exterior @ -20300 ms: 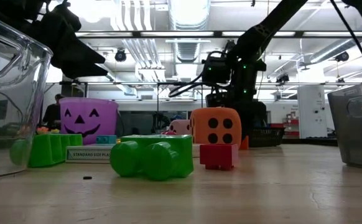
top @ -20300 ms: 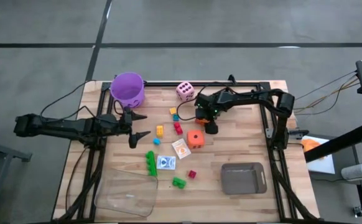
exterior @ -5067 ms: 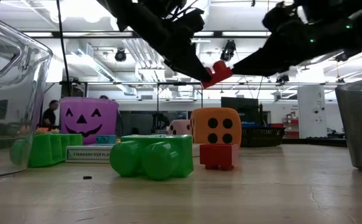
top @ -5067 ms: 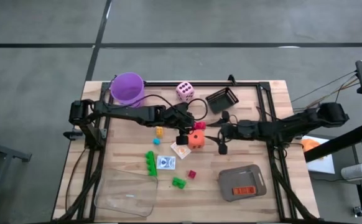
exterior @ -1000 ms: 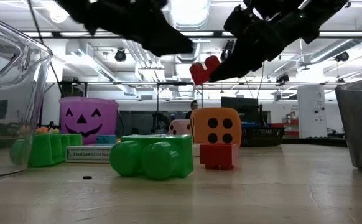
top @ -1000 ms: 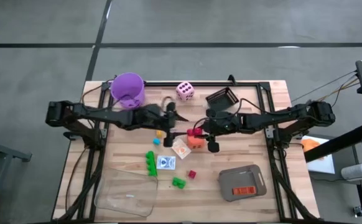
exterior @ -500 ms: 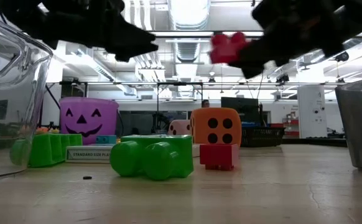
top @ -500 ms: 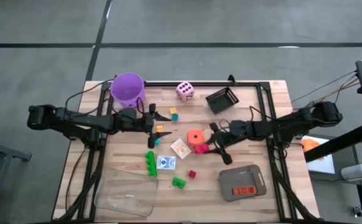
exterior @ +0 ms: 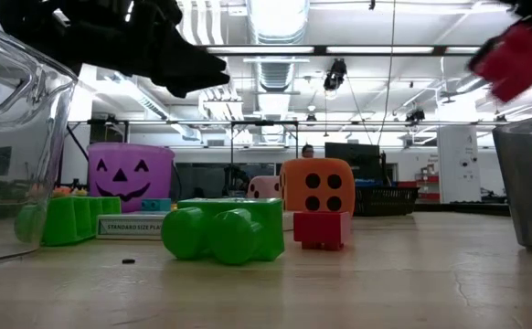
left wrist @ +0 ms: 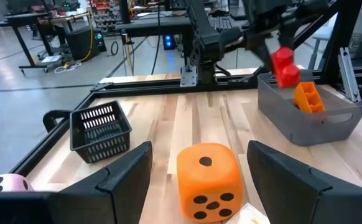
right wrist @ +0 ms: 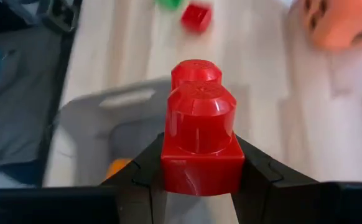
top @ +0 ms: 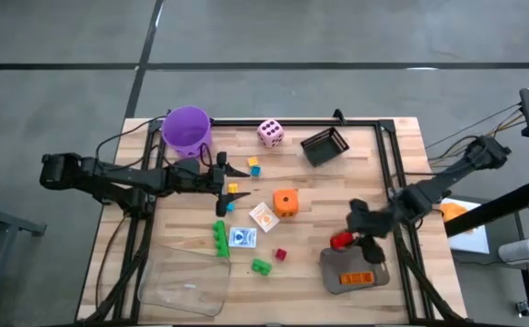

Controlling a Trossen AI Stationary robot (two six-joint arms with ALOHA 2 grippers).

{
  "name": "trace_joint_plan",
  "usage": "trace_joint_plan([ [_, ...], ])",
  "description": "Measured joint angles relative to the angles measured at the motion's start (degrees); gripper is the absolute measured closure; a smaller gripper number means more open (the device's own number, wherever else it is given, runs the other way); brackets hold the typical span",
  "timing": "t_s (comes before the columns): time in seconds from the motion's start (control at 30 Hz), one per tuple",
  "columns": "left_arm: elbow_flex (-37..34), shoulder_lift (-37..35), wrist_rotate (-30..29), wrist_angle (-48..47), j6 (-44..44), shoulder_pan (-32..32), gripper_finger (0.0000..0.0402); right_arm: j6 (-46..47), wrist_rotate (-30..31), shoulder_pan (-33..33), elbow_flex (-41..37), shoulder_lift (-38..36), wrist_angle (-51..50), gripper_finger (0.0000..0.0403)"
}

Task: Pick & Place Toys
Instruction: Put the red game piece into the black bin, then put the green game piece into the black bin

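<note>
1. Currently mid-transfer: right gripper [top: 348, 240] clamped on a red brick [top: 339, 241], held over the far-left edge of the grey tray [top: 330, 272], not yet released.
2. Fingers closed to brick width, pinching its two side faces per right wrist view; red brick [right wrist: 201, 130] sits between the pads [right wrist: 142, 168], studs up toward the camera.
3. Brick orientation: two studs in a row, long axis running along the gripper's forward direction, roughly toward the tray; exact tilt hard to tell.
4. Done so far, judging by the layout: one orange brick [top: 355, 278] already lying in the tray, long axis across the tray.
5. Left gripper [top: 232, 183] parked above the table near the purple bucket [top: 186, 129], fingers spread wide, empty; orange die [left wrist: 209, 179] ahead between them in left wrist view.
6. Left on the table: orange die [top: 285, 201], pink die [top: 270, 133], long green brick [top: 220, 238], small green brick [top: 262, 266], small red brick [top: 281, 254], two yellow bricks [top: 233, 188], two small blue bricks, two card packs [top: 253, 227].
7. Estimate: early; most toys unplaced. Next probably lower and release over the tray.
</note>
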Motion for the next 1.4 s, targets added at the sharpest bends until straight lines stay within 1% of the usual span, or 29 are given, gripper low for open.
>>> trace_joint_plan([
  [0.13,0.0,0.0,-1.05,-0.02,0.0,0.0,0.0138,9.83,0.5,5.89,1.33,2.38,-4.56,0.028],
  [0.23,0.0,0.0,-1.36,-0.04,0.0,0.0,0.0138,13.88,0.62,8.69,1.23,5.67,-5.13,0.028],
  [0.4,0.0,0.0,-1.49,-0.04,0.16,-0.02,0.0138,15.5,0.57,10.49,1.45,12.14,-5.33,0.028],
  [0.67,0.0,0.0,-1.97,-0.06,0.24,-0.02,0.0137,16.35,-1.09,10.84,5.77,19.62,-5.11,0.0279],
  [0.7,0.0,0.0,-1.97,-0.09,0.24,-0.02,0.0137,16.71,-1.07,10.84,6.32,20.26,-5.05,0.0267],
  [0.73,0.0,0.0,-1.99,-0.16,0.3,-0.02,0.0137,16.99,-0.97,10.84,6.86,20.91,-5.09,0.0246],
  [0.87,0.0,0.0,-2.4,-0.41,0.42,-0.02,0.0137,17.24,-0.54,10.82,8.94,23.03,-5.53,0.0138],
  [0.93,0.0,0.0,-2.43,-0.43,0.42,0.0,0.0138,17.28,-0.54,10.82,9.68,23.81,-5.73,0.0094],
  [1.03,0.0,0.0,-2.43,-0.43,0.42,0.02,0.0138,17.58,-0.44,10.82,10.52,24.63,-5.72,0.0052],
  [1.1,0.0,0.0,-2.58,-0.44,0.42,0.02,0.0138,18.17,-0.42,10.82,10.67,24.98,-6.2,0.0041],
  [1.23,0.0,0.0,-2.59,-0.43,0.42,0.0,0.0138,18.33,0.63,10.84,10.7,24.66,-6.64,0.0039],
  [1.33,0.0,0.0,-2.59,-0.4,0.41,0.0,0.0138,17.9,4.14,11.21,10.7,22.08,-5.52,0.005],
  [1.4,0.0,0.0,-2.6,-0.41,0.39,0.0,0.0138,16.35,8.44,11.66,10.7,19.68,-4.23,0.0062],
])
